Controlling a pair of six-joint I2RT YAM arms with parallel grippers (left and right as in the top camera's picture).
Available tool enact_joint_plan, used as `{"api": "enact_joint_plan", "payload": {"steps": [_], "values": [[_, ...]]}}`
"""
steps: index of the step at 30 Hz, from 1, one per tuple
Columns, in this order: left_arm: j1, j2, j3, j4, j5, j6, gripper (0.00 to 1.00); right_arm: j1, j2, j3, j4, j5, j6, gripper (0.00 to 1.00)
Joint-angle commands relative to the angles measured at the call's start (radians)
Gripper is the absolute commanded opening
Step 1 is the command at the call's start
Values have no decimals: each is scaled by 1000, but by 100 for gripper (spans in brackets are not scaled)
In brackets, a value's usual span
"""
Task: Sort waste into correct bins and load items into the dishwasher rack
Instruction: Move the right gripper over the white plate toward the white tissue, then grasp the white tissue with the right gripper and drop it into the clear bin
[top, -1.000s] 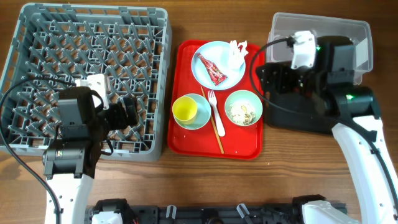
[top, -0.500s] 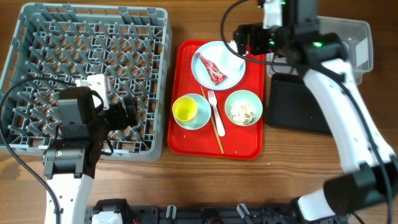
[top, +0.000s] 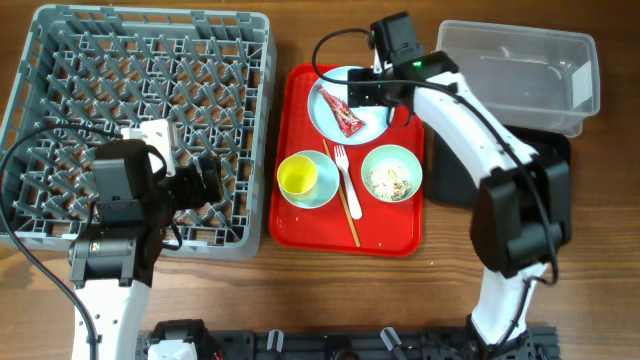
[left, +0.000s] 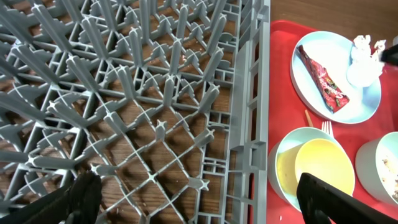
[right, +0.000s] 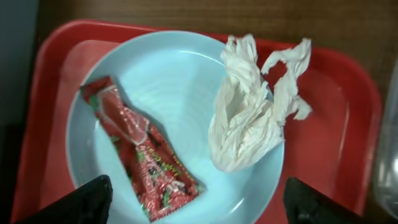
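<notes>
The red snack wrapper (top: 340, 112) (right: 144, 152) and the white napkin (right: 252, 118) lie on the round pale blue plate (top: 330, 125) (right: 180, 93) on the red tray (top: 300, 225). My right gripper (top: 372, 92) (right: 196, 202) hovers open just above that plate, empty. The yellow cup (top: 297, 176) sits on the saucer (top: 325, 190). The green bowl (top: 391, 172) holds beige scraps. The fork (top: 345, 170) and chopstick (top: 342, 192) lie between them. My left gripper (top: 205, 180) (left: 196, 202) is open and empty over the grey rack (top: 60, 60) (left: 245, 112).
The clear tub (top: 520, 70) stands at the back right, with the black tray (top: 545, 160) in front of it, partly under my right arm. The plate, wrapper, cup and saucer also show at the right of the left wrist view (left: 339, 74).
My right arm swung left from over the black tray and tub to above the pale blue plate. The left arm has not moved.
</notes>
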Motion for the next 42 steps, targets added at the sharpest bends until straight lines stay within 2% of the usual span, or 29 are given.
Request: {"api": "enact_joint_plan", "payload": {"steps": [1, 6, 14, 18, 28, 32, 39, 42], "values": [[7, 3, 18, -1, 5, -6, 100, 0, 52, 15, 13, 29, 88, 83], [7, 3, 18, -2, 5, -6, 100, 0, 91, 14, 35, 48, 138, 77], [7, 3, 18, -8, 5, -6, 100, 2, 116, 13, 47, 79, 174, 74], [7, 3, 18, -8, 5, -6, 100, 2, 117, 10, 58, 102, 193, 64], [7, 3, 18, -8, 5, -6, 100, 3, 149, -13, 74, 106, 217, 62], [7, 3, 18, -8, 5, -6, 100, 2, 161, -13, 74, 103, 219, 51], [7, 3, 18, -8, 5, -6, 100, 2, 154, -12, 70, 68, 215, 15], [7, 3, 18, -8, 5, -6, 100, 2, 131, -8, 63, 48, 196, 5]]}}
